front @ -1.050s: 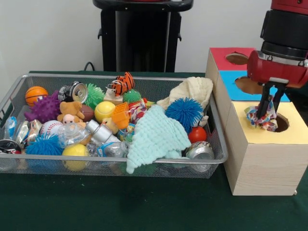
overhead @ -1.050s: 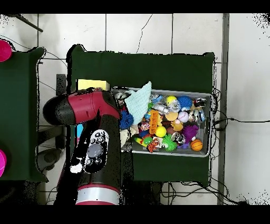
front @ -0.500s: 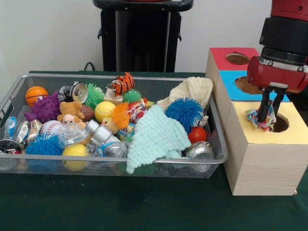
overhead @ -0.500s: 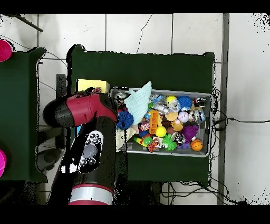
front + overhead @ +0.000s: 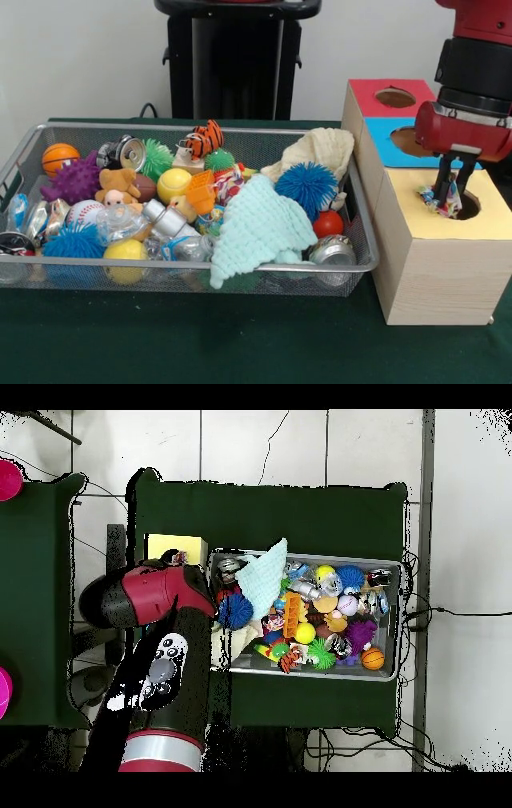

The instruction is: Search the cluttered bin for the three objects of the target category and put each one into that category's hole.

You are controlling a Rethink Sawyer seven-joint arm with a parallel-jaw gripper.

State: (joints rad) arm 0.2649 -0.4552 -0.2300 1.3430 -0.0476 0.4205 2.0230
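patterned cloth (image 5: 445,201) pinched in hand (image 5: 448,194) at yellow hole (image 5: 466,206).

You saw the arm (image 5: 474,88) w/ a glossy red wrist housing under a black cylindrical collar, red again above. The tool (image 5: 450,194) had two thin black fingers (image 5: 442,180) under a small grey plate. From overhead, the arm (image 5: 160,654) was a long red link w/ a black panel and white-grey markings.
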